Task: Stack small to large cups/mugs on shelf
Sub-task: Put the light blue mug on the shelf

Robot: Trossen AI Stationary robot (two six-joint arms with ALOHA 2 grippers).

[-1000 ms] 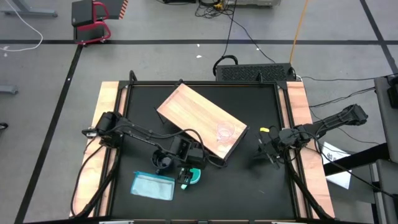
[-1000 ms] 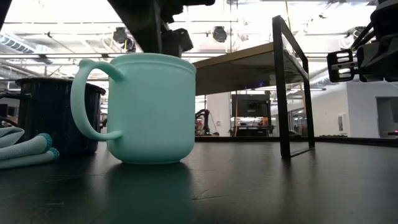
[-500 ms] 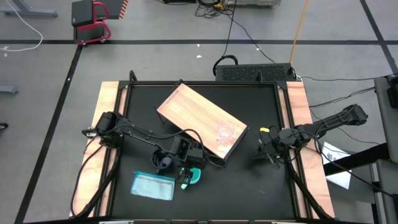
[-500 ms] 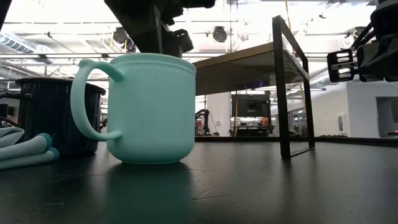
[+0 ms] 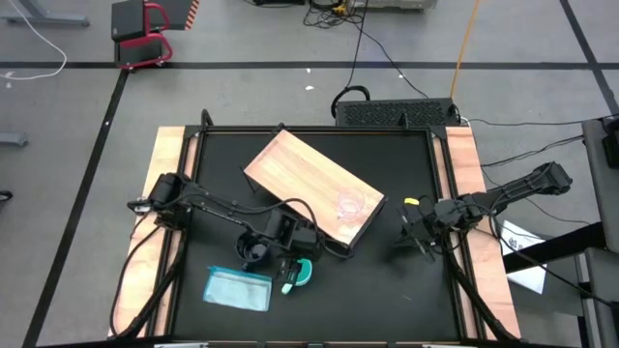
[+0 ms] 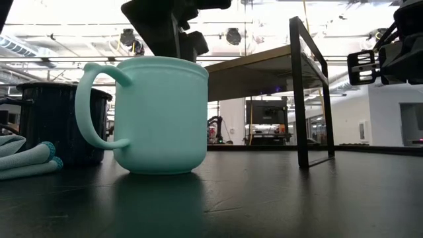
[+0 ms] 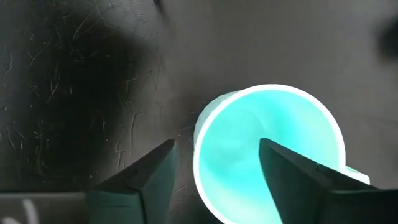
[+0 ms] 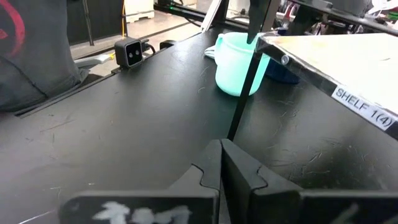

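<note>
From above, we see the long light-wood shelf (image 5: pixel 314 186) lying at an angle across the black tabletop (image 5: pixel 387 280), with the small clear transparent cup (image 5: pixel 349 205) standing on its pale grained top near the end closest to the right arm. The left gripper (image 5: pixel 288 272) hangs over the turquoise plastic mug with handle (image 5: pixel 303 274) just beside the shelf's front edge; the dark navy mug (image 5: pixel 254 252) stands close by, partly under the arm, and a folded light-blue cloth lies nearby on the tabletop. The right gripper (image 5: pixel 418 235) waits well apart, near the table's right side.

At table level, we find the turquoise mug (image 6: pixel 155 116) upright and smooth-walled, its loop handle facing the dark navy mug (image 6: pixel 56 123) behind it; the shelf (image 6: pixel 277 73) stands on thin black metal legs.

Through the left wrist camera, we look straight down into the turquoise mug (image 7: pixel 268 154), round-rimmed and with nothing inside it. The left gripper's (image 7: pixel 217 177) fingers are spread, one outside the rim and one over the mouth, gripping nothing.

Through the right wrist camera, we see the right gripper's (image 8: pixel 221 163) fingers pressed together, holding nothing, with the turquoise mug (image 8: pixel 239 63) beyond a shelf (image 8: pixel 336 56) leg.
</note>
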